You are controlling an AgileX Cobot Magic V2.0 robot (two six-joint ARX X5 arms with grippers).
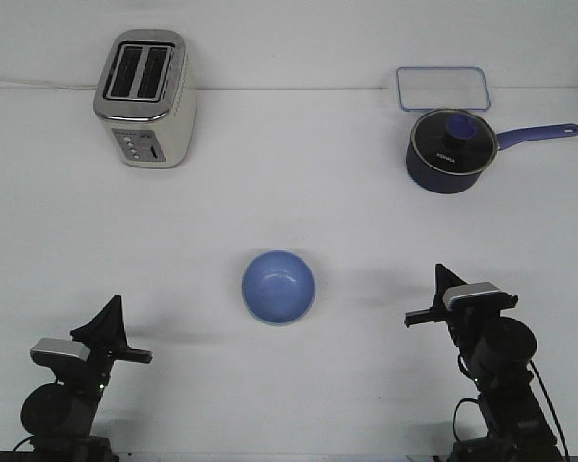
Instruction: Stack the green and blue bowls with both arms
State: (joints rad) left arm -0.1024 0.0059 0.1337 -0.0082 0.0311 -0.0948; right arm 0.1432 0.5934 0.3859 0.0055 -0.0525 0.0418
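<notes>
We see a light blue bowl sitting upright on the white tabletop, roughly in the middle of the near half and between our two arms. A thin pale edge shows along its lower rim, which may be the green bowl nested beneath it, though from this angle we cannot be sure. Our left gripper is held above the table at the near left edge, roughly level, well apart from the bowl; its fingers taper to a single dark point, so we cannot tell whether they are apart or together. Our right gripper sits at the near right edge, also clear of the bowl, and its fingers likewise merge into one dark shape, so their state is not readable to us either. Neither gripper touches anything. At the far left stands a cream and silver two-slot toaster. At the far right a dark navy saucepan carries a glass lid, its handle pointing right, and just behind it lies a clear rectangular container with a blue rim, touching or nearly touching the pan's far side.
</notes>
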